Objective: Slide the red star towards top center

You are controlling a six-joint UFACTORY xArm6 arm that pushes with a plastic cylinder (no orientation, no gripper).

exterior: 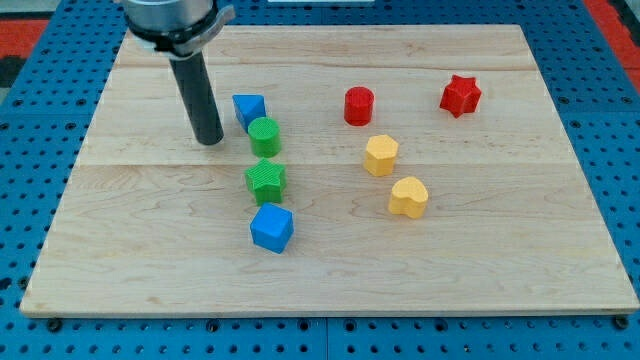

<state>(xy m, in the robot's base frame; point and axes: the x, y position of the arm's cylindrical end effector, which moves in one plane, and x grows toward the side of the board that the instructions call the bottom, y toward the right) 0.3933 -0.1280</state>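
I see the pale wooden worktop [480, 250] lying on a blue perforated base [620, 150]. My tip [209, 141] stands on the wood in the view's upper left part, just to the left of the green cylinder block [264, 136] and of the blue block [248, 108], whose shape looks like a wedge, but I cannot tell this for sure. The tip touches no block. There is no claw on this arm, only the straight dark rod, so I cannot tell anything about opening or closing.

The red star block [460, 95] is far from the tip, near the view's top right, and it stands free. To its left, well apart, is the red cylinder block [358, 105]. Below that one comes the yellow hexagon block [381, 155], and lower to the right the yellow heart block [408, 197].

Under the green cylinder block there is the green star block [265, 181], and below it the blue cube block [271, 228].
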